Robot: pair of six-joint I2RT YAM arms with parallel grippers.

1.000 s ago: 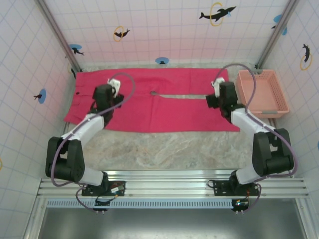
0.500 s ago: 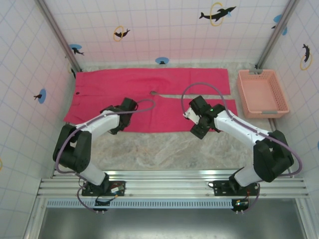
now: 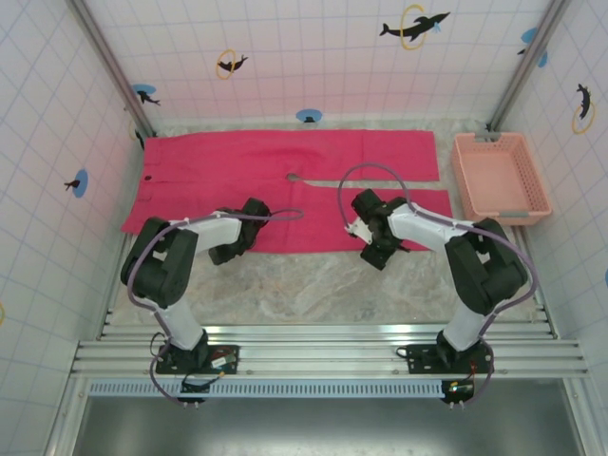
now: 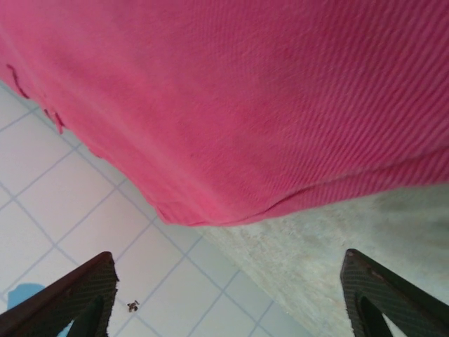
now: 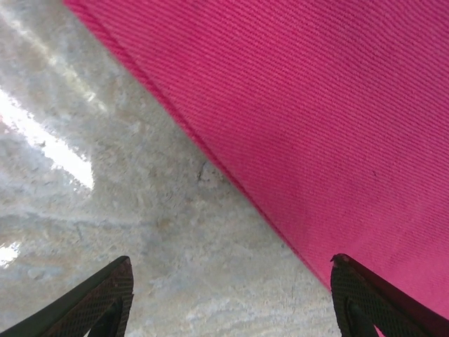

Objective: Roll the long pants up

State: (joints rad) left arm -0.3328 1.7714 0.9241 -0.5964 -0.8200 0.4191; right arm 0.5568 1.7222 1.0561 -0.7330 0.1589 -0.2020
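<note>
The bright pink-red cloth long pants [image 3: 237, 161] lay spread flat across the upper middle of the overhead frame on the grey marbled table [image 3: 313, 285]. The waist was at the left, the small dark waist button [image 3: 149, 179] was near the left edge, and the two legs ran toward the right. At lower left of the garment, the left gripper [image 3: 228, 249] sat low at the pants' near edge. In the left wrist view, the left gripper [image 4: 224, 302] was released and empty, its dark fingers [image 4: 70, 298] spread to the bottom corners. Pink cloth [image 4: 266, 105] covered the top of that frame, with white wall tiles [image 4: 56, 196] below at left. Right of centre in the overhead view, the right gripper [image 3: 375, 255] was also at the near edge, over the lower leg. In the right wrist view, the right gripper [image 5: 231, 298] was likewise released and grasping nothing. Its fingers [image 5: 91, 302] were wide apart, and the cloth edge [image 5: 316, 126] crossed diagonally over bare table [image 5: 126, 210]. At far right in the overhead view, a pale pink rigid plastic basket [image 3: 511, 217] stood just beside the leg ends.
</note>
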